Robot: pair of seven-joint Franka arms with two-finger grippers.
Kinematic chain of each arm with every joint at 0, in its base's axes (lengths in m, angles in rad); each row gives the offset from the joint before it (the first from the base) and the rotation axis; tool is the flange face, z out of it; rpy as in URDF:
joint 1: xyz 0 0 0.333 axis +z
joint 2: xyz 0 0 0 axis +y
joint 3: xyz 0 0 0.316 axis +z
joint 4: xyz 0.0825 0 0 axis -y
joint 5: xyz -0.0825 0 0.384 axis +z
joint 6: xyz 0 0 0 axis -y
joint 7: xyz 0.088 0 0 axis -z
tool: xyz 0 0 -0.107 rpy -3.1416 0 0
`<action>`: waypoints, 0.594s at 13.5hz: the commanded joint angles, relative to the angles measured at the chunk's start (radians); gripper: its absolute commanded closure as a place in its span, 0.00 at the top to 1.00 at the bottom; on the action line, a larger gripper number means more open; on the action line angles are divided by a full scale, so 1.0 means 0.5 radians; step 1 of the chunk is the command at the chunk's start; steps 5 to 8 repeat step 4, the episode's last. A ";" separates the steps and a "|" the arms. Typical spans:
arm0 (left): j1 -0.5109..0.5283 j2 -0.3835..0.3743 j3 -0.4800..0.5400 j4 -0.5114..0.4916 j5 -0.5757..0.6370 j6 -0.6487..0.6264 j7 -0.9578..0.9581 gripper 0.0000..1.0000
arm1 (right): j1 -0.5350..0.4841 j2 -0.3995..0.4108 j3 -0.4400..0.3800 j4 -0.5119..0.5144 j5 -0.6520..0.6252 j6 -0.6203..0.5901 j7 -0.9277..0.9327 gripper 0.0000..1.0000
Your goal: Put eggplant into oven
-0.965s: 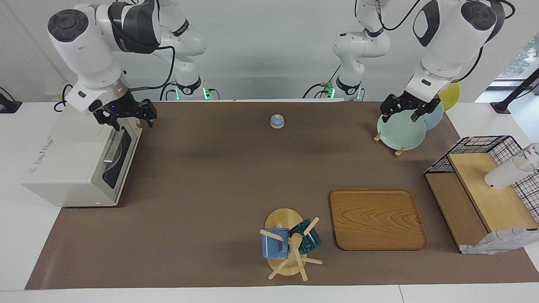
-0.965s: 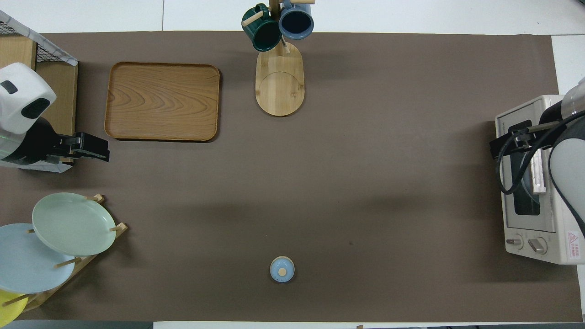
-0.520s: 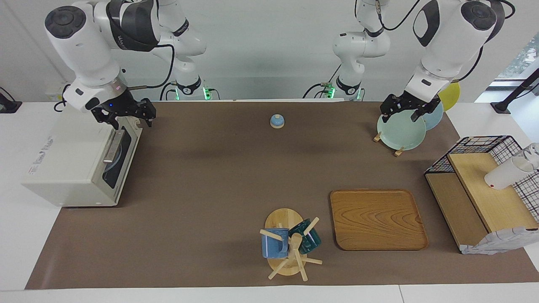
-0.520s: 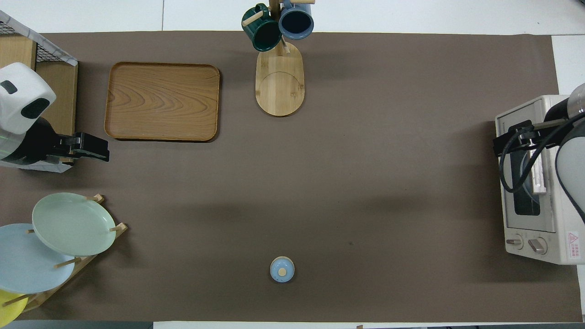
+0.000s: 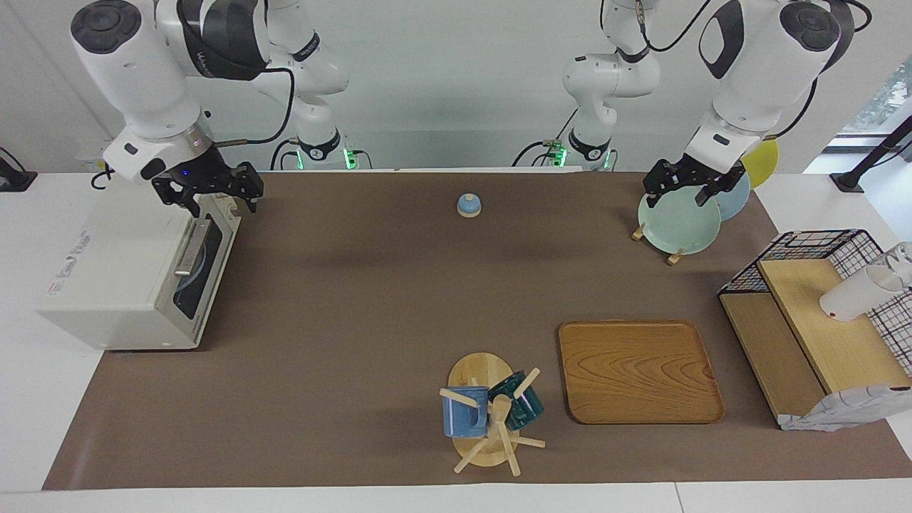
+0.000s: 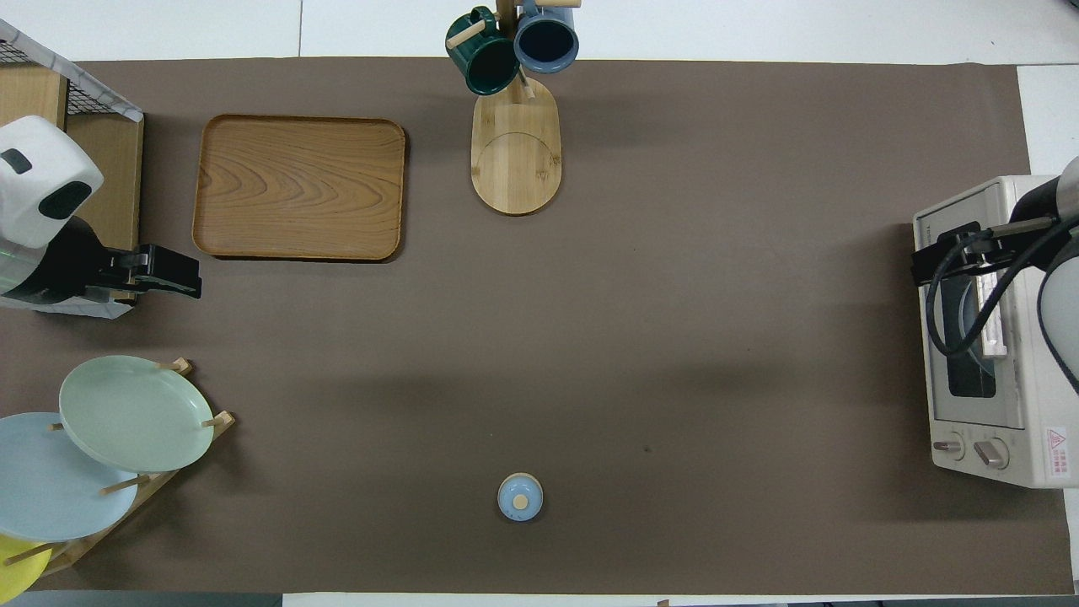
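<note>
The cream-white oven (image 5: 121, 263) (image 6: 1011, 438) stands at the right arm's end of the table, its dark glass door (image 5: 203, 260) closed and the bar handle up top. No eggplant is in view; it is hidden or out of view. My right gripper (image 5: 211, 196) (image 6: 944, 257) hangs open and empty just above the oven's top front edge. My left gripper (image 5: 684, 189) (image 6: 169, 282) hovers open and empty over the plate rack, and that arm waits.
Plates (image 5: 677, 222) stand in a wooden rack at the left arm's end. A black wire basket rack (image 5: 819, 246) with wooden shelves holds a white cup (image 5: 851, 296). A wooden tray (image 5: 638, 370), a mug tree (image 5: 491, 417) and a small blue lid (image 5: 468, 205) sit on the brown mat.
The right gripper has risen a little above the oven's top edge, staying open. The left arm has not moved.
</note>
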 commanded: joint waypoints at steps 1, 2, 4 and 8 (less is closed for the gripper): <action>-0.012 -0.035 0.018 -0.011 -0.020 -0.020 -0.001 1.00 | 0.005 -0.009 0.000 0.015 0.048 -0.017 0.051 1.00; -0.012 -0.035 0.018 -0.011 -0.023 -0.020 -0.001 1.00 | -0.001 -0.012 0.000 0.015 0.051 -0.017 0.051 1.00; -0.012 -0.035 0.018 -0.011 -0.020 -0.020 -0.001 1.00 | -0.007 -0.012 -0.012 0.015 0.051 -0.017 0.048 1.00; -0.012 -0.035 0.018 -0.011 -0.020 -0.020 -0.001 1.00 | -0.007 -0.012 -0.012 0.015 0.051 -0.017 0.048 1.00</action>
